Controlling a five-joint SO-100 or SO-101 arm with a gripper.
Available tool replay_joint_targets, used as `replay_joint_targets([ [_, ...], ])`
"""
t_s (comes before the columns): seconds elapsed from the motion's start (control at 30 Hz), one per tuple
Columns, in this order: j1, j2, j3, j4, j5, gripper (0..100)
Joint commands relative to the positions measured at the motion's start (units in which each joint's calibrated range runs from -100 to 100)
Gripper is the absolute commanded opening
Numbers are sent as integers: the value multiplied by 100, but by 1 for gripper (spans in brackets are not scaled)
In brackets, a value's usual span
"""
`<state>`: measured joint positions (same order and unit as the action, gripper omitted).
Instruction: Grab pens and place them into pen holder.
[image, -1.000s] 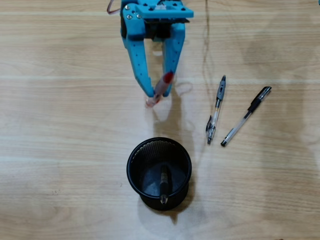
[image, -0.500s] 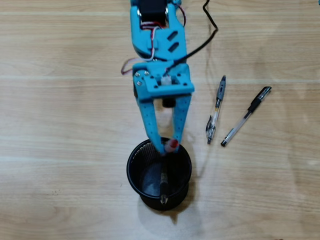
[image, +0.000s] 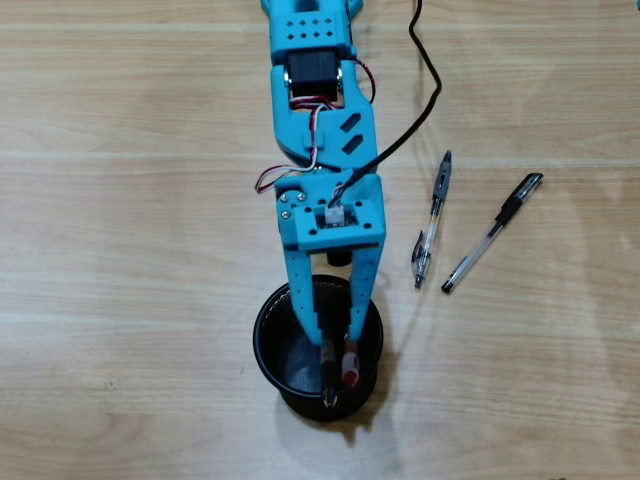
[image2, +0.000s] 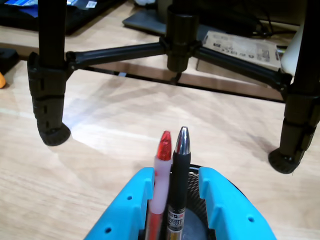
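In the overhead view we see the blue arm reaching down the middle of the wooden counter (image: 120, 250), with the tool (image: 337, 352) dipped into the mouth of the black mesh pen holder (image: 268, 350). Between its two blue fingers stands the red pen (image: 350, 367), upright, right beside the black pen (image: 327, 368) that already sits in the holder; the fingers are narrow around the pair, though from above we cannot tell whether they still press on the red one. To the right of the holder, well apart from it, two more pens lie flat on the counter: the grey-clear pen with clip (image: 432, 220) and, further right, the clear stick pen with black cap (image: 492, 232), both slanting toward the far right.

In the wrist view we look out between the blue fingers of the tool (image2: 175, 200). The red pen (image2: 162, 165) and the black pen (image2: 178, 170) stand side by side, touching, in the narrow gap. Part of the holder's mesh (image2: 196, 181) shows behind them. Beyond stand black tripod legs (image2: 47, 95).
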<state>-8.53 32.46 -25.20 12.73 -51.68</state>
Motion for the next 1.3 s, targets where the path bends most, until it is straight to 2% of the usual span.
replay_joint_targets([
  [0.0, 7, -150, -267, -48, 5, 12],
  [0.2, -94, -609, -285, 280, 215, 10],
  [0.33, -121, -1271, -521, 2012, 335, 2],
  [0.5, -130, -2163, -847, 4308, 356, 2],
  [0.63, -322, -2902, -819, 5419, 477, 2],
  [0.97, -1621, -3403, -783, 5647, 456, 2],
  [1.27, -2499, -2570, -792, 5574, -178, 2],
])
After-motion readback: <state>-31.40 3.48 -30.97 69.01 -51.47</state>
